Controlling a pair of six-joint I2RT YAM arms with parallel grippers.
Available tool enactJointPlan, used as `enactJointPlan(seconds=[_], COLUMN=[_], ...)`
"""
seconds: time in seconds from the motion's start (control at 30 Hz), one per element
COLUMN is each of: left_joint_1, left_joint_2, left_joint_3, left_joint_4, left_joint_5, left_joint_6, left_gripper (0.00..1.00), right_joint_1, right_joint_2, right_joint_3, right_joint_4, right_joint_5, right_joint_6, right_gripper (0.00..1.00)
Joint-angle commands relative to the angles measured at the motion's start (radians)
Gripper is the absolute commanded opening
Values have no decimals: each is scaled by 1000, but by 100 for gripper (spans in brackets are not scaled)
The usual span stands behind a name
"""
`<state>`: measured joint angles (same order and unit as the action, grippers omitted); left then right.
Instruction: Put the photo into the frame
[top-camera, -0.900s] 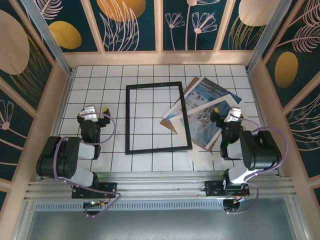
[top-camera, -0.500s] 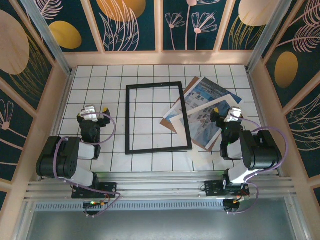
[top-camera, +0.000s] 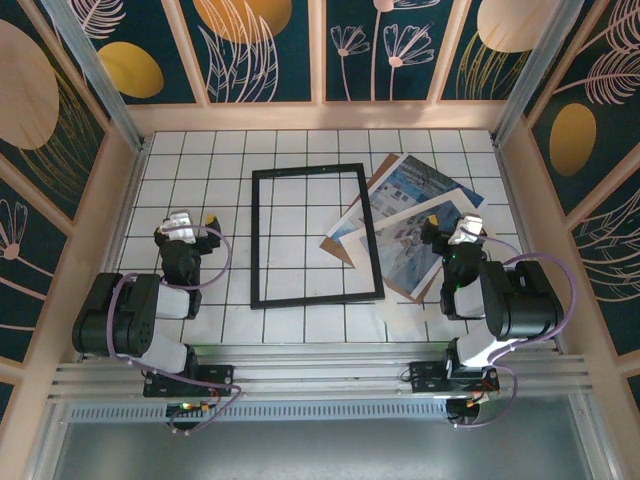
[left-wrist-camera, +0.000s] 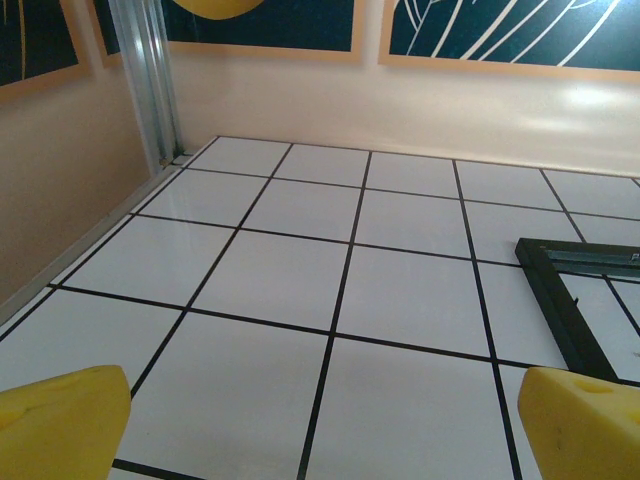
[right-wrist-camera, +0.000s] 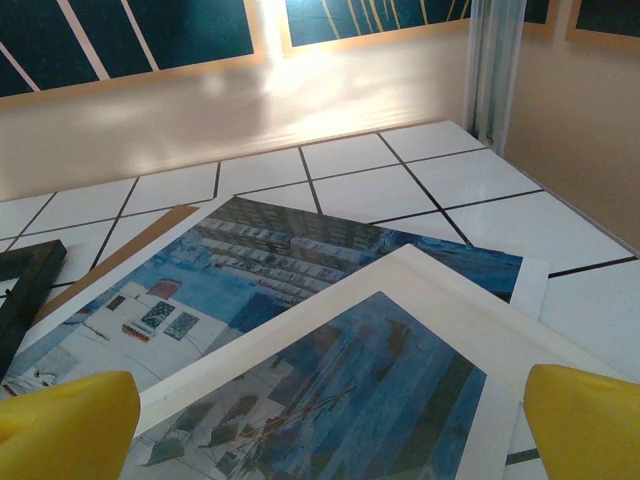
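We are seeing the photo (top-camera: 412, 188) lying flat just right of the frame (top-camera: 255, 240), partly under the cream mat sheet (right-wrist-camera: 450, 312); our right gripper (right-wrist-camera: 325, 425) and left gripper (left-wrist-camera: 320, 420) are standing wide open, gripping nothing.

mat (right-wrist-camera: 395, 272) covers part of photo (right-wrist-camera: 260, 270)

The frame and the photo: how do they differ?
The frame is a hollow black outline with tiles showing through; the photo is a solid blue print. The frame lies square to the tile lines, the photo askew. The frame is uncovered; the photo is partly under a cream mat. Both are flat rectangles.
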<state>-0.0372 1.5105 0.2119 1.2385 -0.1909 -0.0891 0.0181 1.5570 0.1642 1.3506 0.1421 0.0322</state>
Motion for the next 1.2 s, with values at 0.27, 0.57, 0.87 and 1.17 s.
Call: enactJointPlan(seconds=[0.27,0.57,0.87,1.17], left_joint_1=[10,10,-192,-274], left_joint_2=[-41,-316,-289,-44], left_joint_3=[32,274,342,500], left_joint_4=[-14,-724,-1088,-1242], left_joint_5=[-30,-118,122,165], left_joint_6=[5,-295,-554,-442], left_gripper=[99,99,94,80], right_joint_1=[2,53,417,468], right_joint_2=[-27,-399,-220,-25], right_joint_3=[7,72,507,627], right_joint_4=[42,-384,-1232,-1332], right_joint_5=[48,150,145,-14], right_joint_6=[-10,57,318,330], right_gripper=[99,99,89,74])
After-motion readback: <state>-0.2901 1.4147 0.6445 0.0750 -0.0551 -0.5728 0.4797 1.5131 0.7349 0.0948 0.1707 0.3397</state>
